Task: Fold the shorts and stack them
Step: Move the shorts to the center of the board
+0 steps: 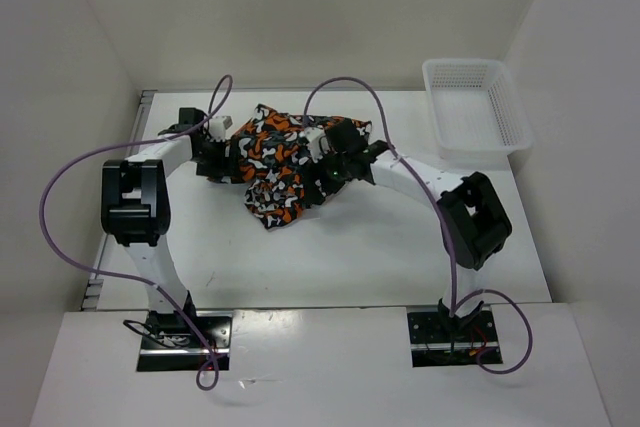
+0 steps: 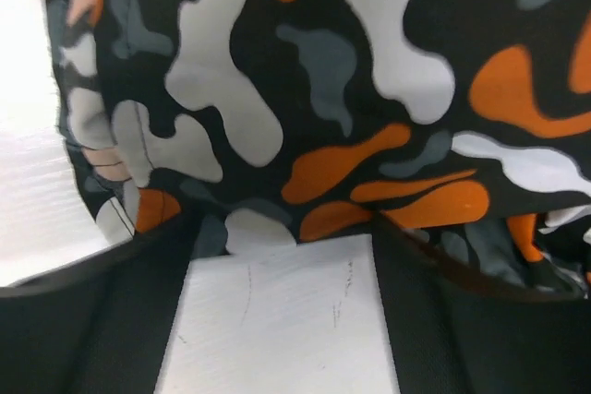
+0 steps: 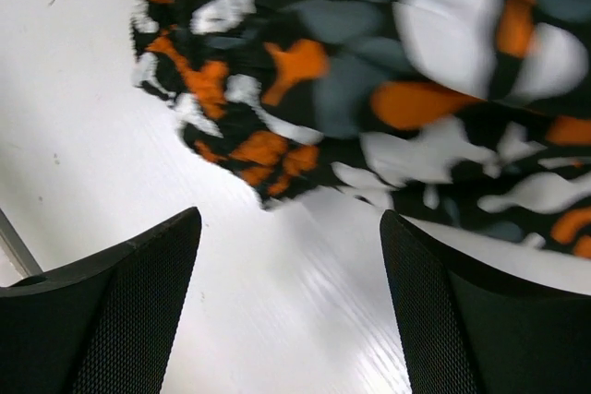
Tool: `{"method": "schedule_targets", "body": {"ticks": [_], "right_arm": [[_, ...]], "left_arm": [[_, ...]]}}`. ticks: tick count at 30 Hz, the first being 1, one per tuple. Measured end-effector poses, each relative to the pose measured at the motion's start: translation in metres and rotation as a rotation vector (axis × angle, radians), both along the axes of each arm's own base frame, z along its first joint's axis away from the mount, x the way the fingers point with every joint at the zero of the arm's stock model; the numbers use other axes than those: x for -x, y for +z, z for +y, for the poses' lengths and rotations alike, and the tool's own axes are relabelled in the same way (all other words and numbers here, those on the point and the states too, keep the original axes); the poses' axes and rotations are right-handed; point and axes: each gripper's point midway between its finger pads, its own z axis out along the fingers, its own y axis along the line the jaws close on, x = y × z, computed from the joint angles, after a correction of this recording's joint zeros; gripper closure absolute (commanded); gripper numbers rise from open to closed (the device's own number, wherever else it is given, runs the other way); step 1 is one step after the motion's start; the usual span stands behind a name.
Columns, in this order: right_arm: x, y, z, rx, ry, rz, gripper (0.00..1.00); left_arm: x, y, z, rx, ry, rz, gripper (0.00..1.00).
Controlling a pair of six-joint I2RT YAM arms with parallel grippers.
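Orange camouflage shorts (image 1: 275, 162); both jaws open

no readable text, labels or numbers

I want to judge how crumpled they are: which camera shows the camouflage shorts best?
The top external view: it shows nearly the whole orange, black, grey and white camouflage fabric shorts, bunched in a heap on the white table. The left wrist view shows only a close patch of print; the right wrist view, one blurred edge.
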Motion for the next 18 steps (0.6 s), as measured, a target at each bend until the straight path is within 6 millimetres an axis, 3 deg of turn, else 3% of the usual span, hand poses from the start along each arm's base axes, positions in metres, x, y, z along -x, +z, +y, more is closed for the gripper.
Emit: {"method": "schedule_targets", "body": {"ticks": [4,7,9,12,13,15,16,18], "right_arm": [[0.017,-0.008,0.024,0.021,0.069,-0.020,0.17],[0.017,-0.022,0.029,0.055,0.068,-0.029,0.29],[0.005,-0.034,0.019,0.109,0.002,-0.067,0.40],[-0.012,-0.048,-0.004,0.201,-0.097,-0.134,0.57],[-0.015,-0.050,-0.009,0.221,-0.119,-0.151,0.70],[-0.022,-0.052,-0.017,0.253,-0.148,-0.181,0.84],[-0.026,-0.051,-0.019,0.262,-0.164,-0.197,0.96],[-0.035,-0.048,-0.022,0.280,-0.181,-0.242,1.00]], "left_arm": [[0.006,-0.006,-0.002,0.013,-0.004,0.032,0.69],[0.007,-0.006,-0.005,0.025,-0.008,0.038,0.95],[0.008,-0.006,-0.006,0.031,-0.012,0.042,1.00],[0.009,-0.002,-0.006,0.034,-0.015,0.036,1.00],[0.010,0.000,-0.006,0.034,-0.015,0.031,1.00],[0.012,0.008,-0.006,0.033,-0.015,0.019,1.00],[0.012,0.015,-0.006,0.031,-0.015,0.004,1.00],[0.010,0.027,-0.004,0.025,-0.011,-0.022,1.00]]}}
